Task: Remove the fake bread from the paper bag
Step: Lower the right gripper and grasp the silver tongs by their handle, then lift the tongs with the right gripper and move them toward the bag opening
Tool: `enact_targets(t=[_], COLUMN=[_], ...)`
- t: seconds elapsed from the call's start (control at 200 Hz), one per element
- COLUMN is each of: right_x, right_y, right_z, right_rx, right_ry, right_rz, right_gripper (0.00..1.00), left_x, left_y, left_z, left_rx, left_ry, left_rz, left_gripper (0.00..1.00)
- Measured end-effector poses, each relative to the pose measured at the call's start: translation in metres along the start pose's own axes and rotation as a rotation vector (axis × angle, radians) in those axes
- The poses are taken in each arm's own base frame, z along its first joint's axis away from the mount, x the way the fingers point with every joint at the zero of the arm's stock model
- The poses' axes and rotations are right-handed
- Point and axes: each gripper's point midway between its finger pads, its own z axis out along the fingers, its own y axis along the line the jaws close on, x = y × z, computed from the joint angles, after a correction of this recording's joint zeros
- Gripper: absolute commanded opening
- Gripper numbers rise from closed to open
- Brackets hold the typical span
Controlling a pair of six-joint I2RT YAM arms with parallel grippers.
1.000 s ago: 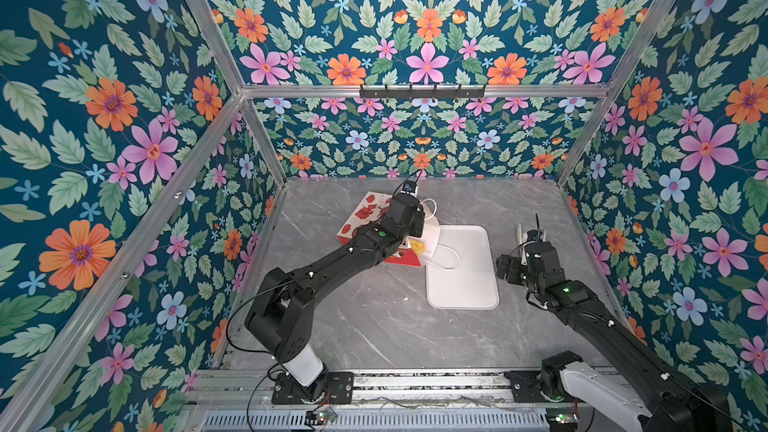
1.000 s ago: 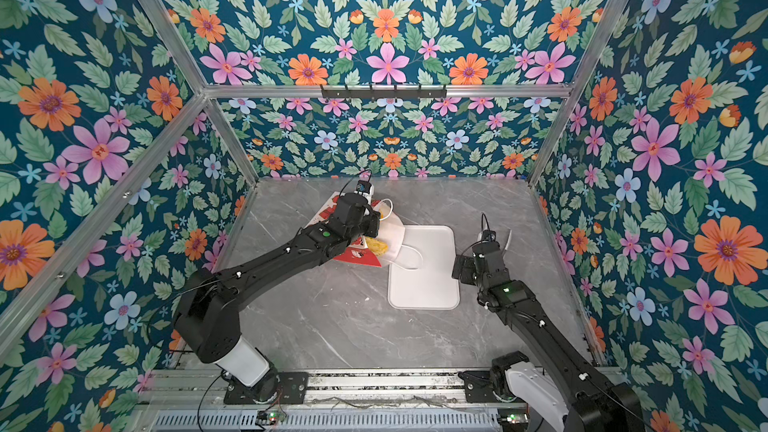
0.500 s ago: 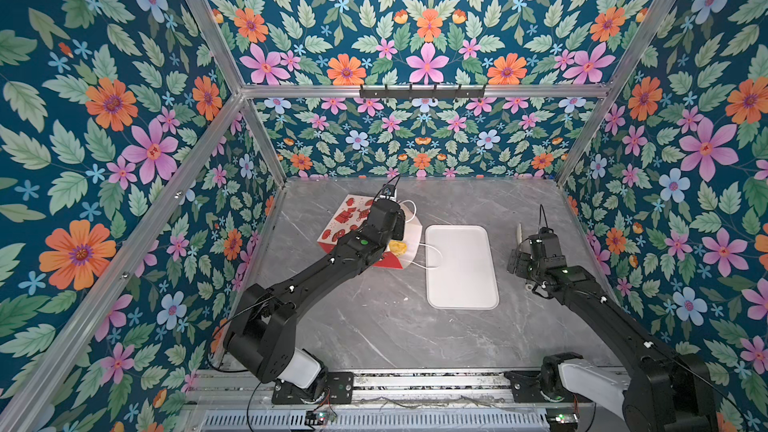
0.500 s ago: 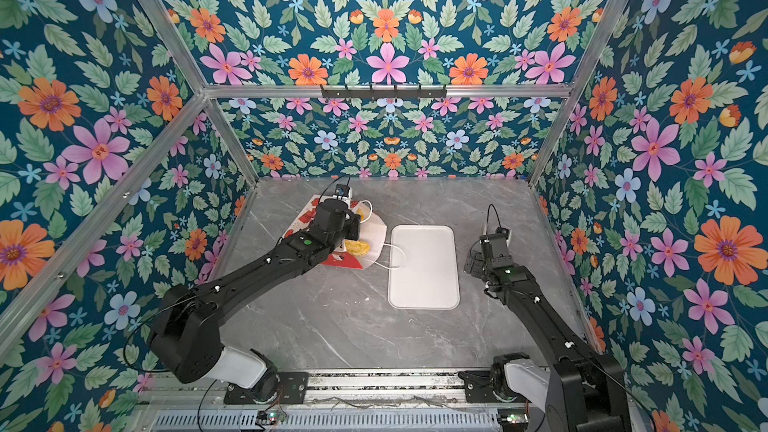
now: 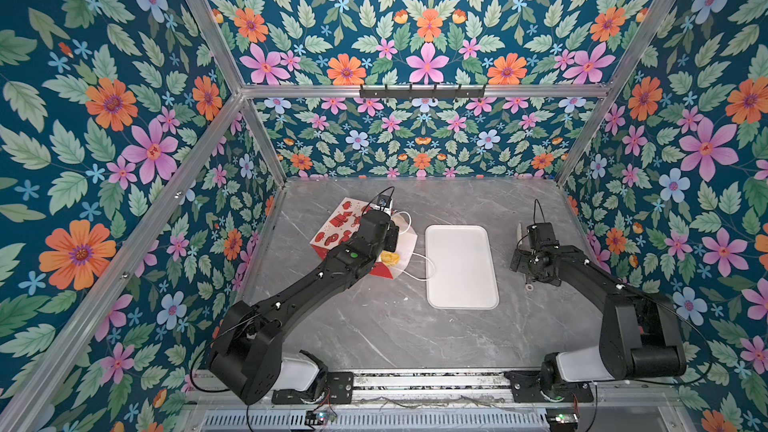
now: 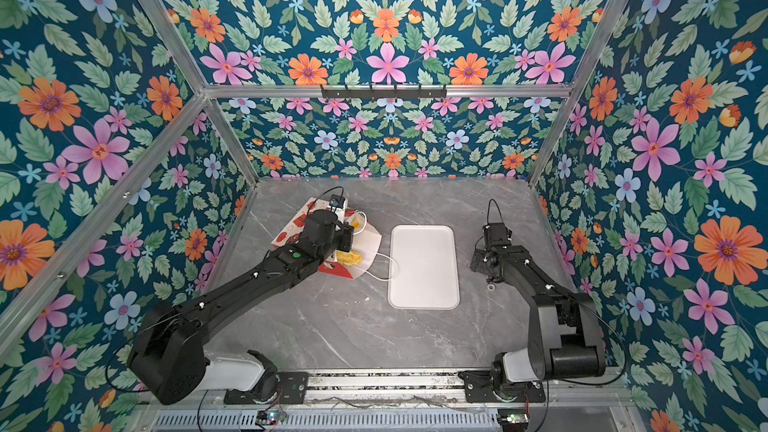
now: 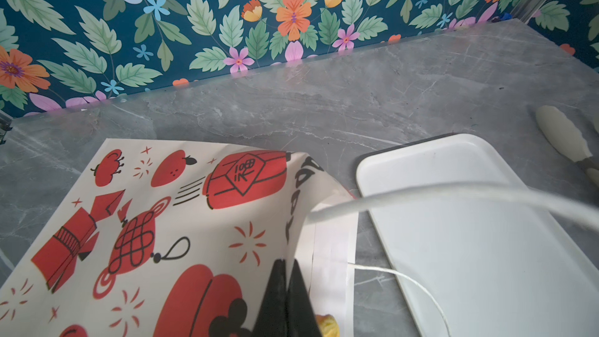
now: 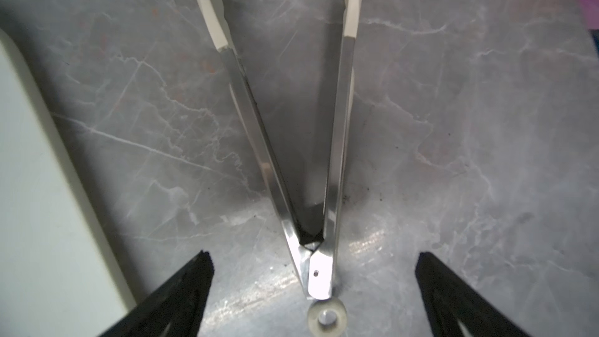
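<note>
White-and-red paper bag [image 6: 368, 241] lies centre-left, yellow toy bread [image 6: 349, 258] at its mouth, flat white rectangular tray [image 6: 424, 268] beside.

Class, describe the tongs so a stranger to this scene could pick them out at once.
Find the grey marble table, then its white tray. Right of the tray in a top view lie the tongs: unlike the tray, a shiny metal V with cream tips and a ring at its hinge.

Light was bright and even, shadows soft, in both top views. My left wrist view blurred the cord handle [image 7: 453, 191] of the paper bag [image 7: 181, 215]; my right showed table [image 8: 366, 244] glare and, at nine o'clock of the tongs [image 8: 324, 157], a soft-focus tray [image 8: 48, 189].
</note>
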Motion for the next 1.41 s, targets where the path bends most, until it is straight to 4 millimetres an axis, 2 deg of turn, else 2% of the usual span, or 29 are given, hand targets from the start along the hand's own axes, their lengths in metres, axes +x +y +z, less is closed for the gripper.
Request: enact_targets(t=[0.12, 0.19, 0.3, 0.42, 0.565, 0.63, 0.71, 0.775, 0.845, 0.945, 1.045, 1.125, 1.185, 1.305, 1.405], right_x=[-0.004, -0.005, -0.006, -0.012, -0.014, -0.014, -0.009, 0.001, 0.004, 0.006, 0.024, 0.046, 0.071, 0.123, 0.159], right_y=[-0.005, -0.001, 0.004, 0.011, 0.016, 0.013, 0.01, 0.008, 0.018, 0.056, 0.102, 0.134, 0.155, 0.177, 0.186], right_z=[0.015, 0.022, 0.037, 0.043, 0.046, 0.046, 0.041, 0.027, 0.002, -0.037, -0.081, -0.114, -0.135, -0.165, -0.178], right_rx=[0.016, 0.009, 0.012, -0.006, -0.025, -0.016, -0.015, -0.014, -0.047, -0.165, -0.32, -0.438, -0.519, -0.592, -0.644], right_ry=[0.044, 0.073, 0.111, 0.118, 0.119, 0.106, 0.106, 0.117, 0.088, 0.029, 0.016, 0.036, 0.079, 0.153, 0.213], right_rz=[0.02, 0.003, -0.018, -0.033, -0.036, -0.029, -0.035, -0.048, -0.083, -0.18, -0.329, -0.462, -0.576, -0.803, -0.95], right_gripper=[0.98, 0.96, 0.83, 0.58, 0.19, 0.1, 0.06, 0.05, 0.05, 0.05, 0.03, 0.03, 0.03, 0.03, 0.03], left_x=[0.004, 0.007, 0.01, 0.013, 0.014, 0.013, 0.011, 0.01, 0.008, 0.007, 0.004, 0.0, -0.003, -0.005, -0.003], left_y=[-0.001, -0.001, -0.004, -0.007, -0.007, -0.006, -0.005, -0.005, -0.004, -0.004, -0.002, -0.001, -0.001, 0.0, 0.001], left_z=[-0.005, -0.007, -0.006, -0.004, -0.003, -0.003, -0.003, -0.003, -0.004, -0.005, -0.008, -0.012, -0.014, -0.018, -0.019], left_rx=[0.023, 0.027, 0.047, 0.06, 0.066, 0.067, 0.066, 0.065, 0.064, 0.064, 0.062, 0.062, 0.061, 0.06, 0.059], left_ry=[-0.007, -0.01, -0.005, 0.0, 0.002, -0.002, -0.007, -0.012, -0.015, -0.019, -0.027, -0.038, -0.046, -0.057, -0.054], left_rz=[0.013, 0.013, 0.013, 0.013, 0.012, 0.01, 0.006, 0.005, 0.004, 0.003, 0.004, 0.003, 0.006, 0.015, 0.016], left_gripper=[0.0, 0.0, 0.0, 0.0, 0.0, 0.0, 0.0, 0.0, 0.0, 0.0, 0.0, 0.0, 0.0, 0.0, 0.0])
